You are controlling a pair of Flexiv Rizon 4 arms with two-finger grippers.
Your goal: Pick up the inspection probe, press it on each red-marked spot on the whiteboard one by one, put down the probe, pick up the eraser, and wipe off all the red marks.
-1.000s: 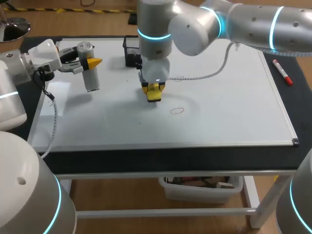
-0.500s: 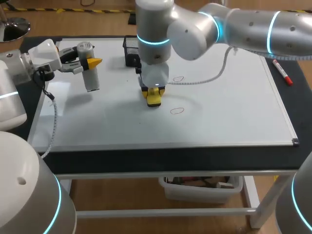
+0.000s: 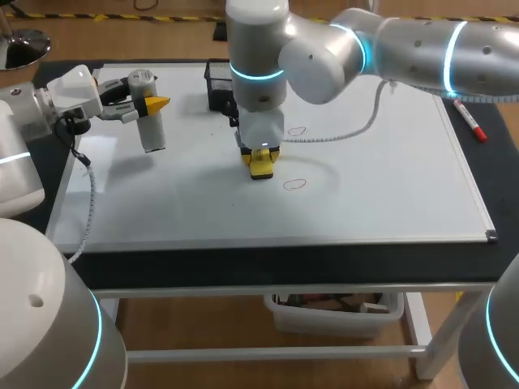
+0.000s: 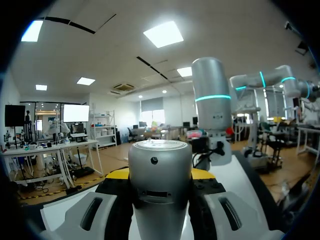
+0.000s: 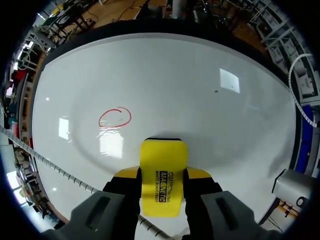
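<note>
My right pincer is clamped on the yellow eraser, down at the whiteboard, with one red circle just ahead. Left pincer grips the probe, well apart. A black mesh basket sits near my right arm.

This is a robotics lab set up for bench testing. Two grey machine arms with glowing cyan rings, the left arm and the right arm, lean over a dark counter that carries a whiteboard lying flat. A red marker lies beside the board at its 2 o'clock. A black mesh holder stands at 11 o'clock, and a coiled cable hangs over the board.
</note>
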